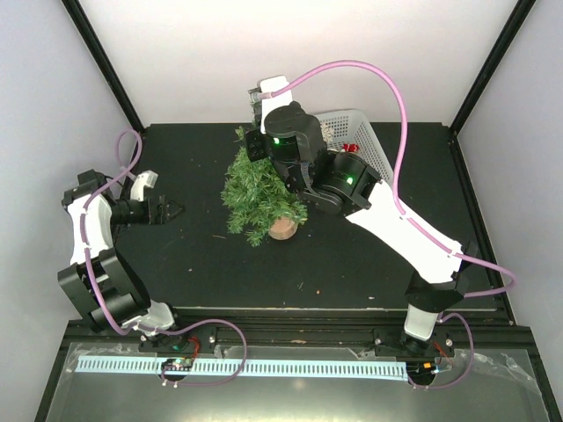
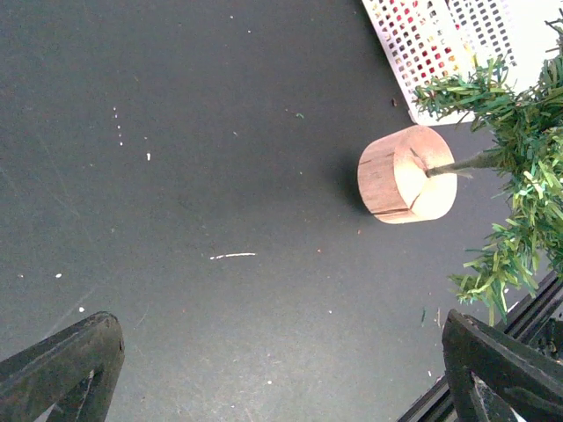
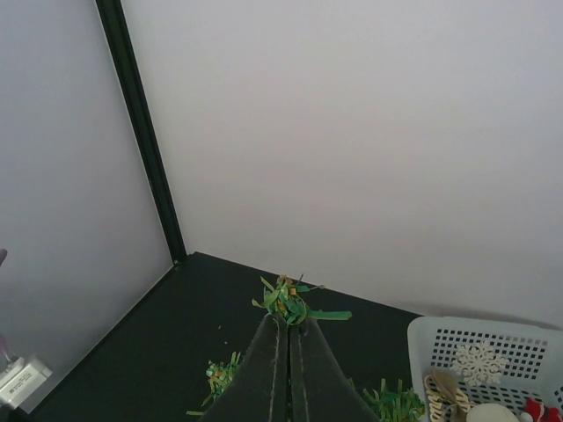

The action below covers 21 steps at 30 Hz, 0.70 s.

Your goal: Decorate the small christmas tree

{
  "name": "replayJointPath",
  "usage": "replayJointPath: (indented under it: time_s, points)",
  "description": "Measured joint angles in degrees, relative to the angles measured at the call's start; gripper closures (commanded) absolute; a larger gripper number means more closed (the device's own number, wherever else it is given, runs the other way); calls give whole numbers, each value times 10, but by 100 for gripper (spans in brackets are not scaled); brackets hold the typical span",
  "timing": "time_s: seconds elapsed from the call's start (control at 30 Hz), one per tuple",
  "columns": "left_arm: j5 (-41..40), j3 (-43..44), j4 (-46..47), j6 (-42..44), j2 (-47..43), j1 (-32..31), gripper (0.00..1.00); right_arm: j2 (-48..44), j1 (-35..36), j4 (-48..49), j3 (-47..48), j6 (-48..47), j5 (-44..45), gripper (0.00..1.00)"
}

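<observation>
Right gripper (image 3: 288,322) was clamped shut on the small christmas tree (image 1: 255,189) tip.
The tree sat mid-table, white basket (image 1: 376,141) at its two o'clock; left gripper (image 1: 176,211) gaped wide, empty, at nine o'clock.

Tilted green small christmas tree (image 1: 253,189), round tan base (image 1: 281,229)

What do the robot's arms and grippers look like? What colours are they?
The left arm and right arm are white shells with chunky black joints. A pink cable loops along each. Tiny green lights glow on the right arm's joints. The left gripper and right gripper each have two dark, pointed fingers.
</observation>
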Motion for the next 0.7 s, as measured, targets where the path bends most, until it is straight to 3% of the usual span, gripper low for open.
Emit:
replayJointPath:
  time_s: [0.23,0.7]
  points:
    - [0,-14,0,7,0,0,1,-1,0,2,-6,9,0,99]
    - [0,-19,0,12,0,3,1,-59,0,13,-106,49,-20,99]
